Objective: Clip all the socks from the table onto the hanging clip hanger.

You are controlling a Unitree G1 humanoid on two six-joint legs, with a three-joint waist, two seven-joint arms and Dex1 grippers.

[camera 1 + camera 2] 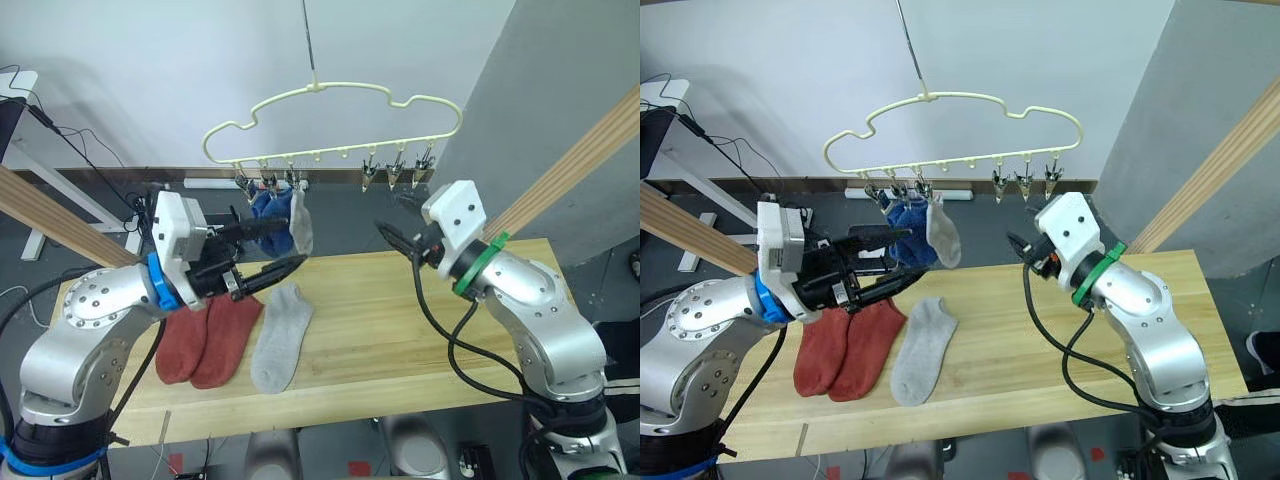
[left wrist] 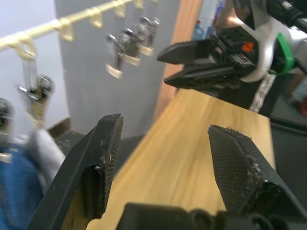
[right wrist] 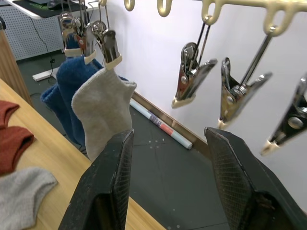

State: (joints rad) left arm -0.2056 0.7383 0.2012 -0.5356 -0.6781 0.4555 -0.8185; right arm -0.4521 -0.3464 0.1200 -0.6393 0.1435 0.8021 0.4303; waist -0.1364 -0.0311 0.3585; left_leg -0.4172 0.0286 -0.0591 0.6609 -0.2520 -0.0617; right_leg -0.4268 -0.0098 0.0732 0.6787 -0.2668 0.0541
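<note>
Left gripper [image 1: 262, 258] is being held released, empty, above the tabletop [image 1: 400, 330] where two rust-red socks [image 1: 207, 338] & one grey sock [image 1: 281, 335] are lying unclipped. R gripper [image 1: 398, 240], also released, is being kept near the free clips [image 1: 397, 170] of the clip hanger [image 1: 330, 120], prob. to work them; two blue socks [image 1: 266, 215] & a grey one [image 1: 302, 225] are hanging clipped.

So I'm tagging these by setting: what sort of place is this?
Probably an indoor lab or workshop staged for laundry practice: a plank table, a clip hanger on a hook, loose cables on the dark floor.

Silver arm shells, white wrist housings; blue collar left, green collar right; black cables; black textured gripper fingers [image 3: 235, 187].
</note>
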